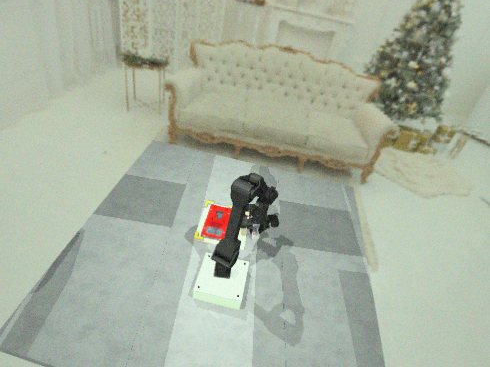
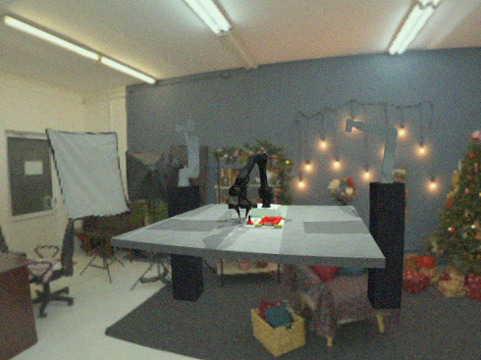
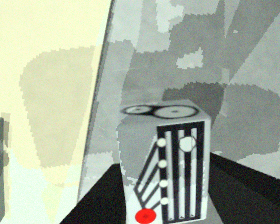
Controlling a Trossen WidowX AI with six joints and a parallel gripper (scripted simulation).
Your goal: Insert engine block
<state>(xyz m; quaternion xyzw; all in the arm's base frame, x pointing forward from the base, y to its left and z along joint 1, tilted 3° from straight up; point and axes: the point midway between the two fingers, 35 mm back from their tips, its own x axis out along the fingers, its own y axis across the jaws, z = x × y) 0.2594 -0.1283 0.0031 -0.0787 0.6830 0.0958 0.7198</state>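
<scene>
The engine block (image 3: 165, 166) is a small white box with black stripes, a red dot and two round marks on top. It stands on the grey table, right of the car body. My gripper (image 3: 161, 167) (image 1: 250, 232) (image 2: 240, 214) is down around it, with one black finger against each side, shut on it. The red car body (image 1: 217, 218) (image 2: 271, 220) lies on a white plate with yellow corners (image 1: 201, 225), left of the arm. Its opening and rib are too small to make out. In the top and exterior views the block is mostly hidden by the arm.
The arm's white base (image 1: 222, 285) stands just in front of the car body. A pale plate edge (image 3: 56, 97) fills the left of the wrist view. The grey patterned table (image 2: 314, 245) stretches around on all sides.
</scene>
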